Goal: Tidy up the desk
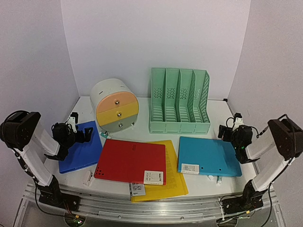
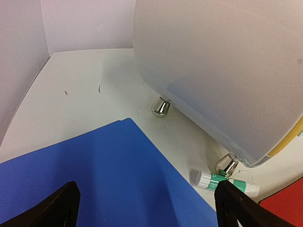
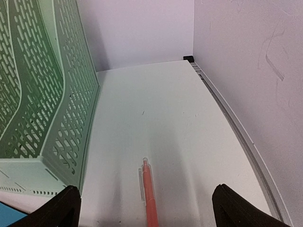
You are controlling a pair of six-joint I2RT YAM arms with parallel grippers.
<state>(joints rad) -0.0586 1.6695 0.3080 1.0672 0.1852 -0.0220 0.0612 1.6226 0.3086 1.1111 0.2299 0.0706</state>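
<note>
The desk (image 1: 142,133) is a white top filling the floor between pale lilac walls (image 1: 151,38), with a metal rail (image 1: 142,207) along its near edge.

Far left: the left gripper (image 1: 79,135) hangs over the dark blue folder (image 1: 80,150), jaws spread wide, nothing between them. Beside that folder's right edge a green-and-white glue stick (image 2: 222,181) lies at the chrome foot of the round drawer unit (image 1: 113,105), which stands at the back left.

Centre: a red folder (image 1: 130,161) lies flat, overlapping a yellow folder (image 1: 174,182) – both carry white labels near the front. Behind them a green file rack (image 1: 179,101) stands upright.

Right of centre: a light blue folder (image 1: 208,156) lies flat in front of the rack.

Far right: the right gripper (image 1: 228,132) sits low beside the rack's right wall, jaws fully apart, gripping nothing. An orange-red pen (image 3: 148,191) lies on the bare top beneath it – untouched.
</note>
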